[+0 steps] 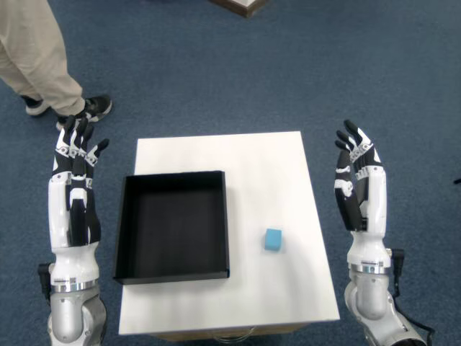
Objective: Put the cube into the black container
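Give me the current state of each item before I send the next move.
blue cube: on the white table, right of the container, untouched.
black container: upright, empty, on the table's left half.
right robot hand: open, fingers extended, off the table's right edge, holding nothing.
left robot hand: open, beside the table's left edge.

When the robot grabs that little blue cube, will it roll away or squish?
The cube probably won't roll: it has flat faces and sits flat on the white table. It looks small beside the right hand, so it's likely light and might slide if nudged. Its matte surface hints at foam, so it may squish a little, but that's hard to tell.
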Controlling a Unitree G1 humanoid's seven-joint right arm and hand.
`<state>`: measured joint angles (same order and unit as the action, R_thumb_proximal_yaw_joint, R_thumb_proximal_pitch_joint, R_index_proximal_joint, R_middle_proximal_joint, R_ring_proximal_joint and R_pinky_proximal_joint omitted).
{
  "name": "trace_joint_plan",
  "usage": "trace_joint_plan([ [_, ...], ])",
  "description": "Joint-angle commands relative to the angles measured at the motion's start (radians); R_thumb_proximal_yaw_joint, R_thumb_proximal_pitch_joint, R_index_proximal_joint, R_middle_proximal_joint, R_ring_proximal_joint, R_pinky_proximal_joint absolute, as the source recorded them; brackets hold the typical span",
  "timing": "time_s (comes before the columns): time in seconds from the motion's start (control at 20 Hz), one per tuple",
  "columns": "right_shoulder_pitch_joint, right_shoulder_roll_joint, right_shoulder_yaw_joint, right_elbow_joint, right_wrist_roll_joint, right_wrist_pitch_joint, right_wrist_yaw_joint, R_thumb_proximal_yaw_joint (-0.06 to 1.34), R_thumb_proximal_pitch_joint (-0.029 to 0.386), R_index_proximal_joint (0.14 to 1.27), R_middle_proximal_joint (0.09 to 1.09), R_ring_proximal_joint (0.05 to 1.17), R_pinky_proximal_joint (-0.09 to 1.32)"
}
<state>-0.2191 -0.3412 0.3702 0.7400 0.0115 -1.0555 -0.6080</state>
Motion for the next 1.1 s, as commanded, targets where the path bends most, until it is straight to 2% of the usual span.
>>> trace_joint_plan([
  [0.05,-0.041,-0.02,-0.038,-0.042,-0.011,-0.066,-0.021,0.38,0.263,0.28,0.21,0.32,0.36],
  [0.65,-0.045,-0.013,-0.04,-0.032,-0.03,-0.073,-0.029,0.41,0.26,0.28,0.22,0.32,0.38],
  [1.1,-0.033,-0.014,-0.06,-0.036,-0.117,-0.053,-0.084,0.55,0.23,0.3,0.24,0.33,0.38],
])
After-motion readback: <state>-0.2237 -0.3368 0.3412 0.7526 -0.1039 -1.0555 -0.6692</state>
